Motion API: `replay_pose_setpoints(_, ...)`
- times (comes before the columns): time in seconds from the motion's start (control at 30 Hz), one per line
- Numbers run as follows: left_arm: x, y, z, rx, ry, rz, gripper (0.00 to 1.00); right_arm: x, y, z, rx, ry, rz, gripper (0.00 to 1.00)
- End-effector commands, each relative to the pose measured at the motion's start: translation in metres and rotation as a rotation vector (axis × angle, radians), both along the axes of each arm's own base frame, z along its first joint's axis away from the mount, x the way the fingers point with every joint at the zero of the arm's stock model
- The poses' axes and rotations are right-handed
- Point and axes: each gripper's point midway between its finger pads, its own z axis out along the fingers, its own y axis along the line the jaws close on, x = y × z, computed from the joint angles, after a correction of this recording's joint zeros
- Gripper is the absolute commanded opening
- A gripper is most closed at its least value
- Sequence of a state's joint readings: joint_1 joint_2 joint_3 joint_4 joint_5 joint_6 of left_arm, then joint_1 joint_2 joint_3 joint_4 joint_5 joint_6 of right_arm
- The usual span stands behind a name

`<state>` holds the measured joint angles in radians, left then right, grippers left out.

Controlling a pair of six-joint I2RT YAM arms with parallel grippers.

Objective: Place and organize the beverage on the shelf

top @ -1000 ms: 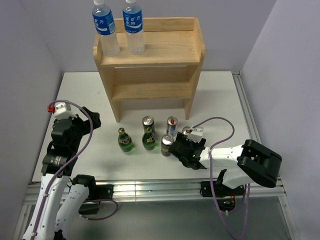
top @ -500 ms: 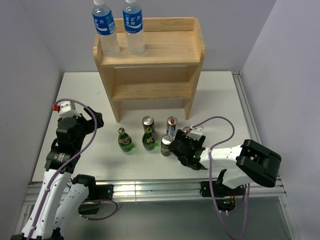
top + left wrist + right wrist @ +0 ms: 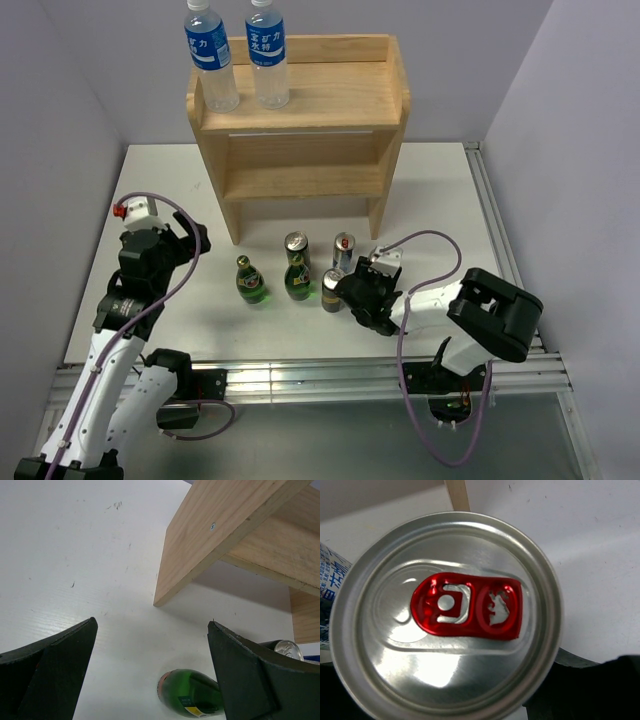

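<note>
Gripping the can (image 3: 445,610) from its near side, the right claw (image 3: 346,292) is closed round the body. The red-tabbed lid fills the right wrist view, and how far down the wall the fingers sit cannot be seen. The step in hand looks to be the lift, and the crowding around the can is what makes it delicate. A dark can (image 3: 297,280) stands just beside the can on its left and a blue-and-white can (image 3: 344,243) stands on that side too. The first move should therefore be straight up, with no sideways drag until the base is above its neighbours' tops. Keeping the lid level matters too, since a round wall held by two fingers can pivot if the wrist rolls.

The shelf (image 3: 340,95) stands well apart, at the far side of the table (image 3: 440,200). Its top board carries two water bottles (image 3: 268,50) at the left end and shows bare wood to the right of them. A good placement would bring the can over the low raised rim, then lower it squarely and release only once it rests flat.

The left claw (image 3: 190,240) is spread wide and holds nothing, near a green bottle (image 3: 192,695). It is best kept out of the right arm's path
</note>
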<state>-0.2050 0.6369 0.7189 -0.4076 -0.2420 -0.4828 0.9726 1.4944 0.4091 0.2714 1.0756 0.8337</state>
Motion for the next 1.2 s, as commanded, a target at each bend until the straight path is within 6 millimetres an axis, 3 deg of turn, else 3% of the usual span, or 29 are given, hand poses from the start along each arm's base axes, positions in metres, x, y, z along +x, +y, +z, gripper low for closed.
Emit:
replay_pose_setpoints(0.0,0.006,0.002,0.028,0.010,-0.074,0.013,0.99,0.007,0.004,0.005,0.034,-0.017,-0.022,0.18)
replay_pose_setpoints(0.03,0.007,0.002,0.029,0.008,-0.076,0.016,0.99,0.005,0.001,0.006,0.024,-0.001,-0.030,0.04)
replay_pose_setpoints(0.07,0.007,0.003,0.029,0.005,-0.076,0.019,0.99,0.005,0.001,0.010,0.037,0.000,-0.034,0.00)
replay_pose_setpoints(0.13,0.008,0.003,0.033,-0.007,-0.085,0.029,0.99,0.000,-0.003,0.012,0.031,0.022,-0.042,0.00)
replay_pose_setpoints(0.23,0.013,0.002,0.039,-0.026,-0.099,0.040,0.99,-0.005,-0.005,0.035,0.054,0.031,-0.036,0.00)
replay_pose_setpoints(0.33,0.017,0.000,0.046,-0.032,-0.108,0.038,0.99,-0.009,-0.007,0.072,0.074,0.026,-0.015,0.00)
replay_pose_setpoints(0.5,0.023,-0.006,0.062,-0.041,-0.131,0.012,0.98,-0.007,-0.002,0.158,0.040,-0.025,0.114,0.00)
replay_pose_setpoints(0.53,0.025,-0.008,0.067,-0.041,-0.144,0.000,0.98,-0.003,0.004,0.189,0.059,-0.061,0.136,0.00)
replay_pose_setpoints(0.6,0.028,-0.009,0.071,-0.044,-0.149,-0.006,0.97,0.000,0.009,0.219,0.006,-0.076,0.197,0.00)
replay_pose_setpoints(0.63,0.030,-0.011,0.076,-0.044,-0.159,-0.013,0.97,0.004,0.014,0.252,0.020,-0.105,0.209,0.00)
replay_pose_setpoints(0.7,0.033,-0.014,0.079,-0.055,-0.161,-0.023,0.96,0.006,0.016,0.285,-0.022,-0.133,0.247,0.00)
replay_pose_setpoints(0.73,0.035,-0.016,0.083,-0.060,-0.165,-0.028,0.96,0.008,0.018,0.321,0.010,-0.183,0.258,0.00)
replay_pose_setpoints(0.8,0.038,-0.020,0.086,-0.077,-0.168,-0.042,0.95,0.014,0.023,0.350,-0.038,-0.214,0.294,0.00)
replay_pose_setpoints(0.83,0.040,-0.021,0.088,-0.082,-0.173,-0.045,0.94,0.014,0.022,0.384,-0.005,-0.264,0.297,0.00)
replay_pose_setpoints(0.9,0.041,-0.022,0.093,-0.095,-0.189,-0.046,0.94,0.025,0.029,0.403,-0.052,-0.274,0.326,0.00)
replay_pose_setpoints(0.97,0.040,-0.023,0.096,-0.104,-0.204,-0.051,0.94,0.036,0.038,0.433,-0.044,-0.303,0.357,0.00)
replay_pose_setpoints(1.0,0.040,-0.025,0.095,-0.113,-0.203,-0.060,0.94,0.039,0.033,0.455,-0.044,-0.336,0.358,0.00)
replay_pose_setpoints(1.07,0.038,-0.026,0.095,-0.122,-0.209,-0.066,0.94,0.053,0.047,0.459,-0.073,-0.328,0.395,0.00)
replay_pose_setpoints(1.1,0.037,-0.028,0.091,-0.130,-0.202,-0.072,0.94,0.054,0.045,0.476,-0.060,-0.352,0.399,0.00)
replay_pose_setpoints(1.17,0.033,-0.028,0.092,-0.140,-0.212,-0.074,0.94,0.072,0.051,0.475,-0.077,-0.332,0.388,0.00)
